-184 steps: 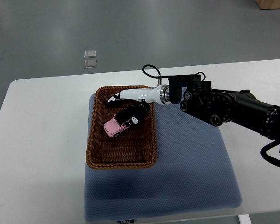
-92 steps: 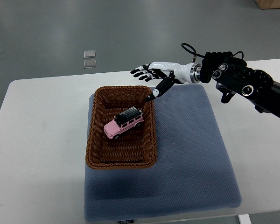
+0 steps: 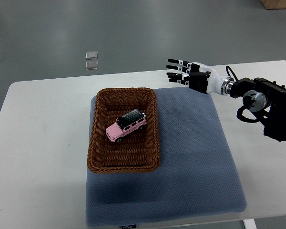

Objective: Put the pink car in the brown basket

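top view shows the small pink toy car with a black roof (image 3: pixel 126 126) lying inside the brown woven wicker basket (image 3: pixel 99 143), near its middle, angled across the weave. the car looks light and rigid, a hard smooth shell, probably a little slippery; a pinch across its two long sides would likely suit it best, since the wheels could let it roll. the right hand (image 3: pixel 188 75) hovers well apart from the basket, over the far edge of the blue textured mat (image 3: pixel 195 167), fingers spread and holding nothing. the left arm is out of sight. the basket sits on the mat, which lies on the white tabletop (image 3: pixel 43 143). nothing crowds the basket; its walls are the only obstacle to reaching in.
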`<state>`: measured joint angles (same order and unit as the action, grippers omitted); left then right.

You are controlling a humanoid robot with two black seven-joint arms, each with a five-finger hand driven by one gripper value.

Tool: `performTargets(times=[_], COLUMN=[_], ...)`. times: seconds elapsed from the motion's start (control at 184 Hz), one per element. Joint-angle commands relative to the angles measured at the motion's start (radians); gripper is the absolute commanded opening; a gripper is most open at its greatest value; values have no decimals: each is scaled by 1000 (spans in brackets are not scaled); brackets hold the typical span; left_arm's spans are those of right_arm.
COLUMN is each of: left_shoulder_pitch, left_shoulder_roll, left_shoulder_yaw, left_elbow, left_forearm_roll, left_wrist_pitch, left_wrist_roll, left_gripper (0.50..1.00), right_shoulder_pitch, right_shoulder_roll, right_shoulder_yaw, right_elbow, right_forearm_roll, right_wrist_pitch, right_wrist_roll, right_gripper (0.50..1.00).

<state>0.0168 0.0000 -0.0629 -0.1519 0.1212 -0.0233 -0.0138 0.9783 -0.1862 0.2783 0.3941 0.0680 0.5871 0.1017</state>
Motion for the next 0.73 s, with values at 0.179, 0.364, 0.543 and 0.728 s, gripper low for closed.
performTargets(times=[0.179, 0.364, 0.543, 0.728], left_shoulder_pitch=[0, 0, 0, 0], left_shoulder_roll=[0, 0, 0, 0], left_shoulder_yaw=[0, 0, 0, 0], left_elbow=[0, 0, 0, 0], left_forearm_roll=[0, 0, 0, 0], left_wrist_pitch=[0, 0, 0, 0], left_wrist_roll=[0, 0, 0, 0], left_gripper=[1000, 1000, 1000, 1000], right_shoulder_pitch=[-78, -95, -110, -113], right_shoulder_roll=[8, 10, 8, 4], right_shoulder_yaw=[116, 128, 134, 137], right_elbow=[-14, -15, -14, -14], right_forearm_roll=[116, 118, 118, 118], right_wrist_pitch=[-18, -36, -32, -36], right_wrist_roll=[-2, 13, 12, 13], right_gripper=[915, 917, 919, 919])
